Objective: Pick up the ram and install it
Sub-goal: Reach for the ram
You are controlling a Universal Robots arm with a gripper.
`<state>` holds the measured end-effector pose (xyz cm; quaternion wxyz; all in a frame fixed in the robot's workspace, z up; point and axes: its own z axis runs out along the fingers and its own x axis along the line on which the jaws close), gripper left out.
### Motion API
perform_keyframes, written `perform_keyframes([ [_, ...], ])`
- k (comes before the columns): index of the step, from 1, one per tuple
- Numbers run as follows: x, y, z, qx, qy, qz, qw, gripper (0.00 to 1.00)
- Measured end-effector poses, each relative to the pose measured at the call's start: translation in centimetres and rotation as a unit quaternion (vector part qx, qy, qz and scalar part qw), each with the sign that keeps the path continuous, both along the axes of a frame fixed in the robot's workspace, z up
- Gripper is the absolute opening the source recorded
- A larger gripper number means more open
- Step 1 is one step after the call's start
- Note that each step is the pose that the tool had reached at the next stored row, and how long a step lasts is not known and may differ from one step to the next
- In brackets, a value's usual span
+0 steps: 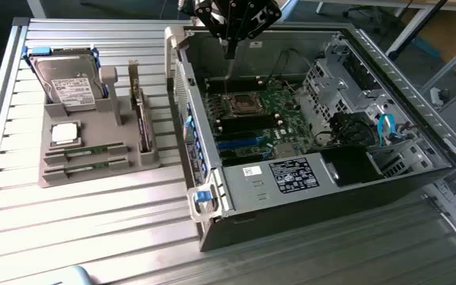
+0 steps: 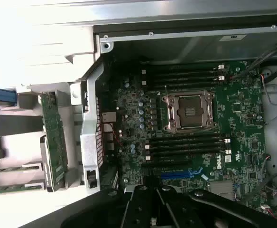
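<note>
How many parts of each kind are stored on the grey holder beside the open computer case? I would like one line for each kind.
hard drive: 1
processor chip: 1
ram sticks: 2
expansion card: 1
Total: 5

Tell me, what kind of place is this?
Probably a workshop bench for building computers: an open computer case with its motherboard showing sits on a slatted metal table, beside a grey holder carrying a hard drive and ram sticks.
</note>
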<state>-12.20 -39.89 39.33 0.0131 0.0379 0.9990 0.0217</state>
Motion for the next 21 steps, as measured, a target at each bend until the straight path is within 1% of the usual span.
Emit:
perform_keyframes([
  [3, -0.2, 0.00, -0.01, 0.0000, 0.0000, 0.000, 1.0000, 0.10],
  [13, -1.5, 0.00, 0.00, 0.0000, 0.0000, 0.000, 1.0000, 0.10],
  [21, -2.1, 0.00, 0.00, -0.0004, 0.0000, 0.000, 1.0000, 0.10],
])
